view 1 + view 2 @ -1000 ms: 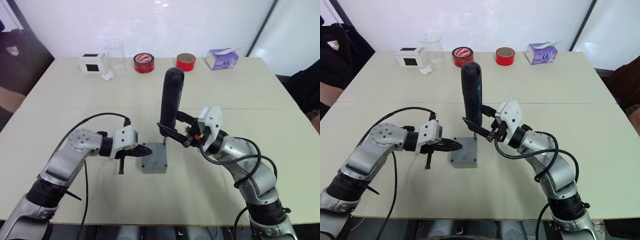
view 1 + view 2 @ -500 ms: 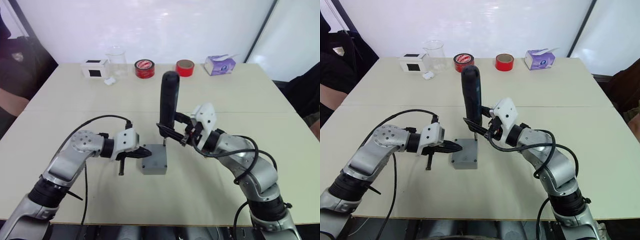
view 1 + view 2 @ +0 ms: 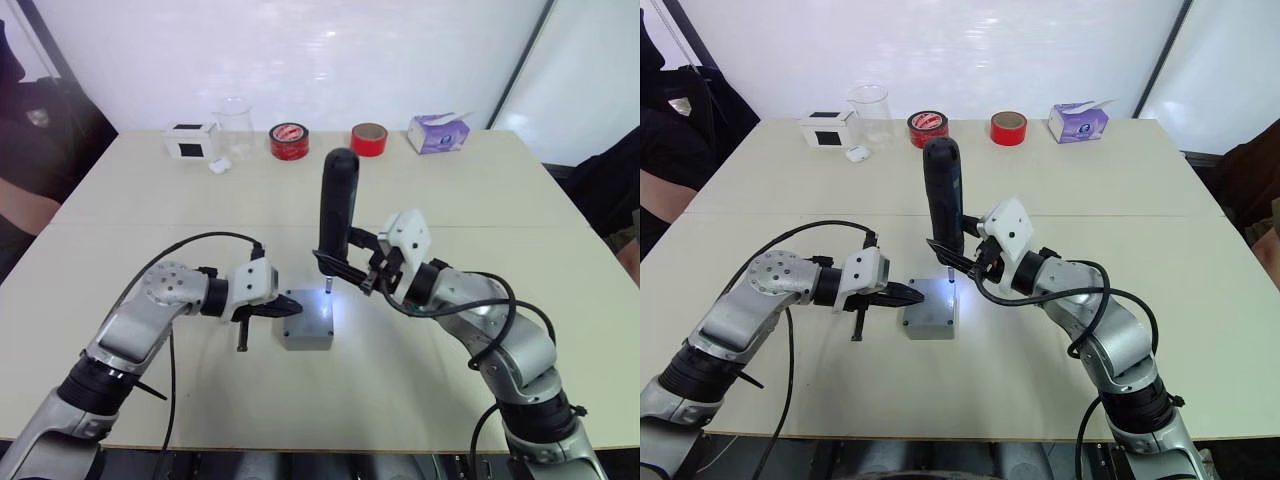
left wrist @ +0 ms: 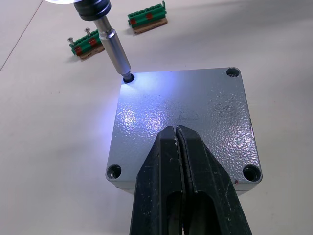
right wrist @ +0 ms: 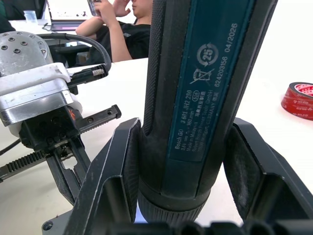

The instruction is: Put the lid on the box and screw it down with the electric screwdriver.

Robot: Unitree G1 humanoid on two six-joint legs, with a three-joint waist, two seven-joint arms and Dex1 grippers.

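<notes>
The grey lid lies flush on the grey box at the table's middle. My left gripper is shut, and its black fingertips rest on the lid near one edge, holding nothing. The black electric screwdriver stands upright with my right gripper shut around its lower body. Both black fingers flank the blue-labelled barrel. The metal bit sits in a corner screw hole of the lid, and the tool's light shines on that corner. The other three corner holes are in view.
Along the table's far edge stand a white box with a black square, a glass beaker, two red tape rolls and a tissue box. Two green terminal blocks lie beyond the box. A person sits at the left.
The screwdriver's light has come on and now brightens the lid's corner under the bit. The camera has shifted a little; both arms hold their places.
</notes>
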